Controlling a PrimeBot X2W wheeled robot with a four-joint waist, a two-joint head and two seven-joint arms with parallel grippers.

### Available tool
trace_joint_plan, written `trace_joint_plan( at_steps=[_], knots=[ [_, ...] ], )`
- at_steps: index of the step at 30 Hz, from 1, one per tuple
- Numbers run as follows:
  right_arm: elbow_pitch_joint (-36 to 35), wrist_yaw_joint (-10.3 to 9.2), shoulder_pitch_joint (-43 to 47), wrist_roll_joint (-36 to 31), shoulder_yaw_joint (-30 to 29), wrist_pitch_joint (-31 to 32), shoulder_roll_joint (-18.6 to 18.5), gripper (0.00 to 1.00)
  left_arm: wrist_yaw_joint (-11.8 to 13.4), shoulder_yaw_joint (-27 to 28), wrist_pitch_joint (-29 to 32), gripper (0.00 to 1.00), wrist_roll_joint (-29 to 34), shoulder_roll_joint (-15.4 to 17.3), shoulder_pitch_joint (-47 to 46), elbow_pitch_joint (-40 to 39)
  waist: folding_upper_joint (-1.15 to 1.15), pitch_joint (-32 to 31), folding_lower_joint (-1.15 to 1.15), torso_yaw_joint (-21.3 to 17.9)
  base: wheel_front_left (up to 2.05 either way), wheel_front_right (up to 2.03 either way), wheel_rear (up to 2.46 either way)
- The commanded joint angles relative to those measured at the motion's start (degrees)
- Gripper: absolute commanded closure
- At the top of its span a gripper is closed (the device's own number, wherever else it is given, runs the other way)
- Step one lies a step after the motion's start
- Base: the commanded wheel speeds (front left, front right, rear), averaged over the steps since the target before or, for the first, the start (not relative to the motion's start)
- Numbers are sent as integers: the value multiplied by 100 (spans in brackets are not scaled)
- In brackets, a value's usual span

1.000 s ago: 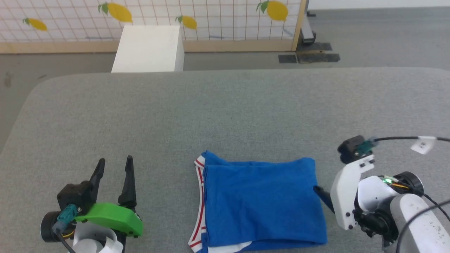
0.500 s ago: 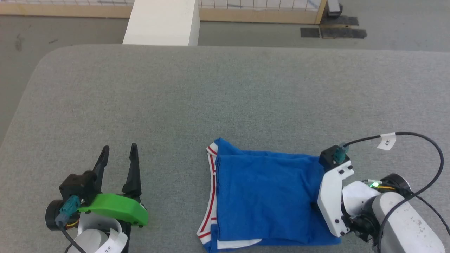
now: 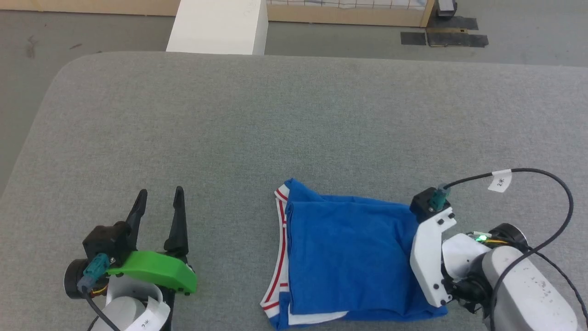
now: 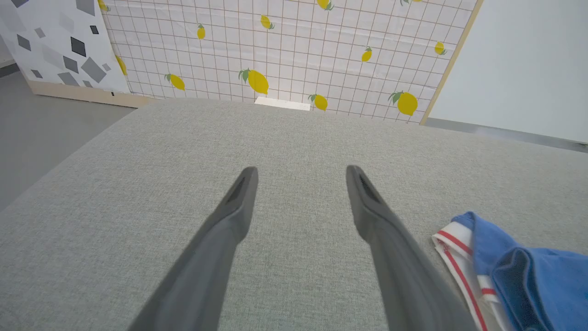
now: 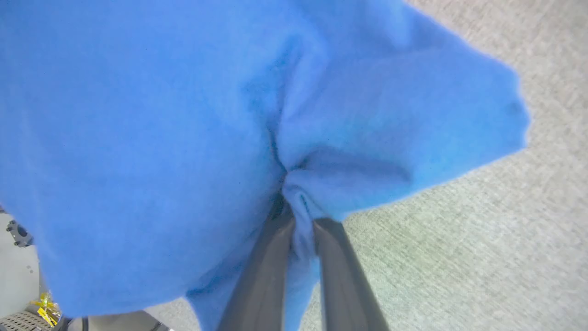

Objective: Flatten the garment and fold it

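Observation:
The garment [image 3: 349, 257], royal blue with red-striped white trim along its left edge, lies folded into a rough rectangle on the grey table [image 3: 294, 128]. My right gripper [image 5: 298, 216] is shut on a pinch of blue cloth at the garment's [image 5: 161, 115] right edge; in the head view its white wrist bracket hides the fingers. My left gripper [image 3: 158, 202] rests open over bare table to the left of the garment [image 4: 519, 276], apart from it, with nothing between its fingers [image 4: 229, 220].
A white box [image 3: 218, 25] stands on the floor beyond the table's far edge. A lemon-print grid screen [image 4: 285, 46] runs behind it. A black cable with a white tag [image 3: 500, 181] loops above my right wrist.
My right gripper has slid left onto the garment's right edge and shut on the cloth. The head camera has tilted down, shifting the whole picture. The left gripper stays open and still.

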Motion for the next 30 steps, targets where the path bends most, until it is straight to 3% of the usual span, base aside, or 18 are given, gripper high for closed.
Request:
trace_joint_plan(
  at_steps=[1, 8, 14, 23, 30],
  knots=[
    [157, -10, 86, 66, 17, -58, -22, 100, -23, -5, -57, 0, -62, -19, -87, 27, 0, -40, 0, -5, 0, 0, 0],
    [-90, -10, -36, 137, -293, -271, -215, 100, -42, -34, -62, 0, -87, -9, -71, 59, 0, -174, 0, -19, 0, 0, 0],
    [-425, -10, -64, 232, -302, -127, -543, 100, -43, -38, -47, 0, -121, 22, -10, 33, 0, -306, 0, -335, 0, 0, 0],
    [-642, -10, -251, 346, -251, 126, -982, 100, -28, -49, 6, 0, -143, 71, -40, -86, 0, -128, 0, -1632, 0, 0, 0],
    [-414, -10, -502, 339, -354, -40, -933, 100, -16, -89, 97, 0, -83, 134, -262, -184, 0, 198, 0, -2512, 0, 0, 0]
  ],
)
